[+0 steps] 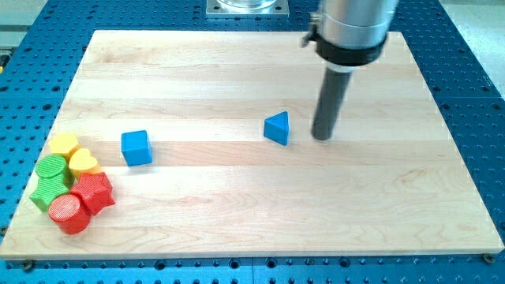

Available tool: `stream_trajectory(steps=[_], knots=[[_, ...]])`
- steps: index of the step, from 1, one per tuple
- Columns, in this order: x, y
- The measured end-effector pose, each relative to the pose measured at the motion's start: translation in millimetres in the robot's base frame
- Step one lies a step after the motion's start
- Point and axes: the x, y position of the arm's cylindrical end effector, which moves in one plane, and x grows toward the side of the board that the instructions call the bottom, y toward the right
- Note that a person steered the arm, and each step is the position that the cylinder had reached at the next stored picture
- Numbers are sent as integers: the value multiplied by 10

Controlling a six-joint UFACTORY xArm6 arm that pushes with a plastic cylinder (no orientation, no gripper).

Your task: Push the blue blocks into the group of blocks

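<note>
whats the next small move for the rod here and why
Probably slide my tip toward the view's left into the blue triangular block. The tip sits just to that block's right with a small gap, and the group lies far off at the view's lower left. The blue cube is already close to the group, so the triangular block looks like the one to move now.

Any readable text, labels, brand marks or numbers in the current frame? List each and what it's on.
None can be read.
The dark collar above the rod carries no lettering I can make out in this view.
The blue cube, the blue triangular block, the grouped blocks and the wooden board carry no markings.
My tip sits to the view's right of the blue triangular block.
</note>
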Motion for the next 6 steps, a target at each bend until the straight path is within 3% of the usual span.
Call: stream_trajectory(steps=[1, 2, 3, 5, 6], knots=[[102, -758], [95, -1142], [-127, -1009], [25, -1749], [-168, -1517]])
